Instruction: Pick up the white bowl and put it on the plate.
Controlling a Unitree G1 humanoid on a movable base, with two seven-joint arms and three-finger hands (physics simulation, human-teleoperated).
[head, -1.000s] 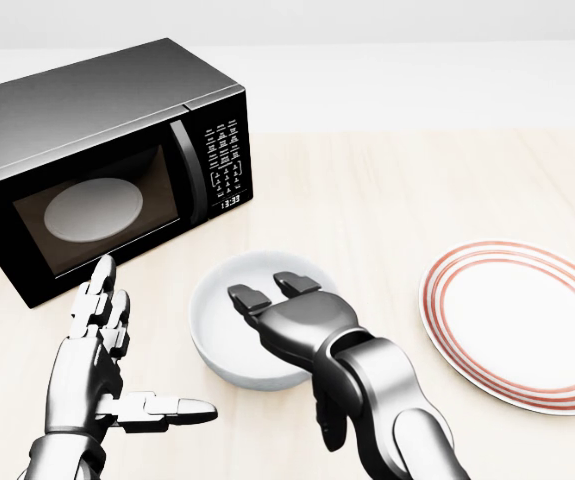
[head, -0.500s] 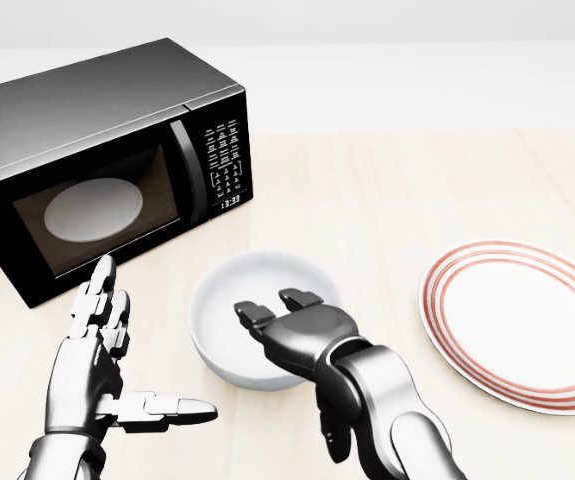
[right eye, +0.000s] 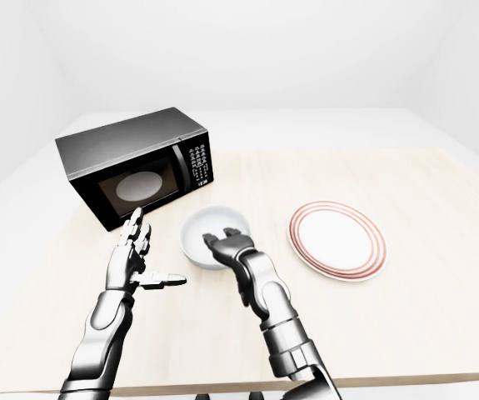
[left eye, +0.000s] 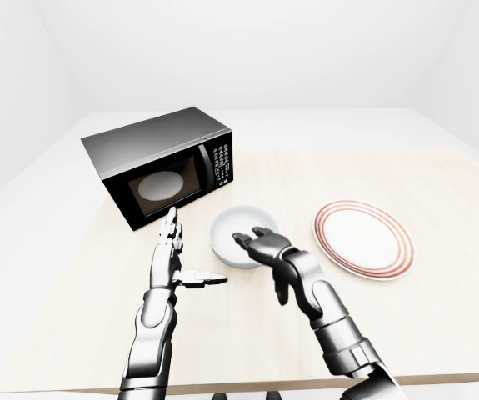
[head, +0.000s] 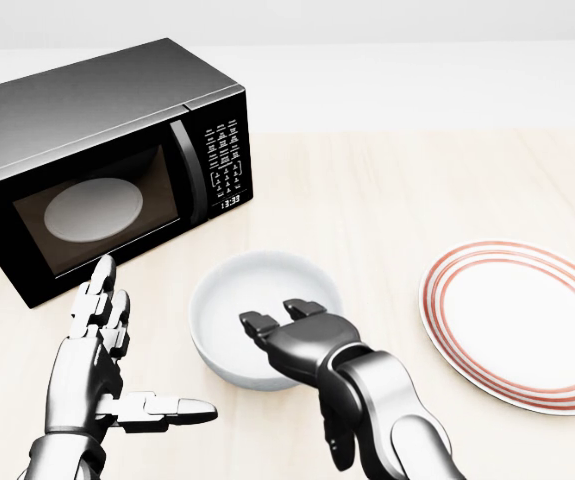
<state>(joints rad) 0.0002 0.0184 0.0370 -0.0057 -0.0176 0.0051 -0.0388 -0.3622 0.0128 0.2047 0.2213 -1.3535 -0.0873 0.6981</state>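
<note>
The right robot hand (head: 282, 330) reached in from the bottom of the head view with its forearm angled up and leftward, its dark, glossy fingers (head: 259, 324) open above the hollow of the white bowl (head: 259, 300), not yet touching it. The left robot hand (head: 102, 365) stood open just left of the bowl and apart from it, fingers extended upward together and thumb (head: 162, 407) stretched sideways toward the bowl. The bowl, smooth, round and matte, sat on the pale wood-grain tabletop (head: 397, 190) between a boxy black microwave (head: 97, 160) with a shiny window, and a flat round plate (head: 522, 325), white with red rings near its rim, lying near the bowl at the view's right.
</note>
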